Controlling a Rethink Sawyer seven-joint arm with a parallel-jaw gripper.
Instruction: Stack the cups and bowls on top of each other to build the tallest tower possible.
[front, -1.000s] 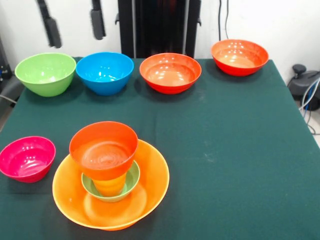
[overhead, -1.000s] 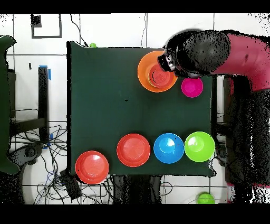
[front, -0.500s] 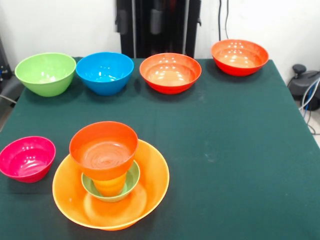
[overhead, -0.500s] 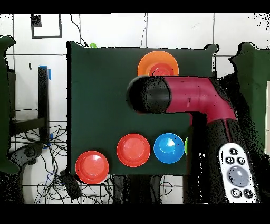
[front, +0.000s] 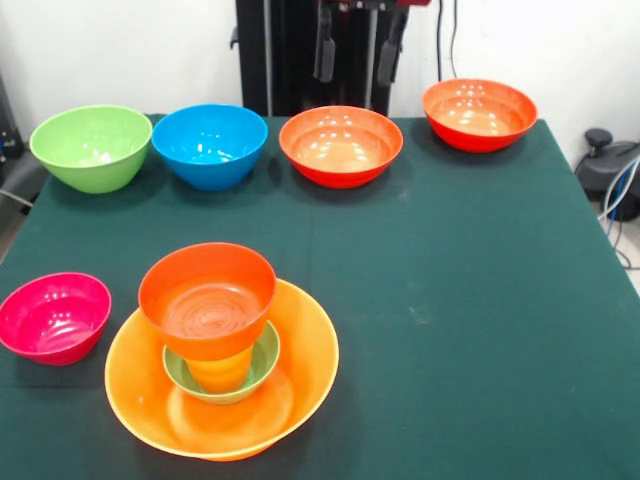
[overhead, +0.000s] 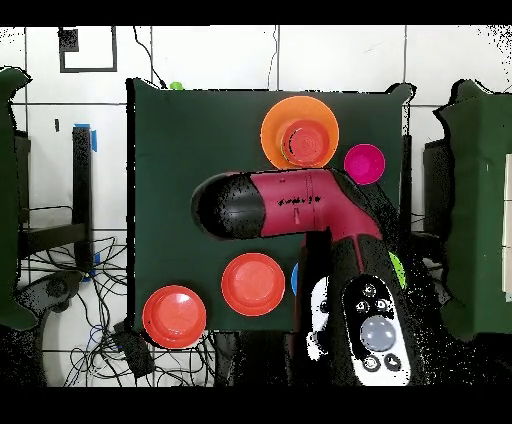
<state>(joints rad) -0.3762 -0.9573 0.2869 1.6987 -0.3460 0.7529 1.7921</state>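
Note:
The tower stands at the near left in the front view: the largest orange bowl (front: 300, 375) holds a small green bowl (front: 266, 358), with the orange cup (front: 220, 372) in it and a small red-orange bowl (front: 207, 298) on top. It also shows in the overhead view (overhead: 303, 141). My gripper (front: 356, 55) hangs open and empty at the top edge, high above the middle of the table and well away from the tower. My red arm (overhead: 300, 200) crosses the table's middle in the overhead view. The green cup is not clearly in view.
A pink bowl (front: 53, 316) sits left of the tower. Along the far edge stand a green bowl (front: 91, 146), a blue bowl (front: 210, 144) and two red-orange bowls (front: 341, 144) (front: 479, 113). A small green thing (overhead: 176, 86) shows at the table's edge overhead.
My gripper has moved from upper left to upper middle in the front view. In the overhead view the arm has swung off the tower to the table's middle. The tower has not moved.

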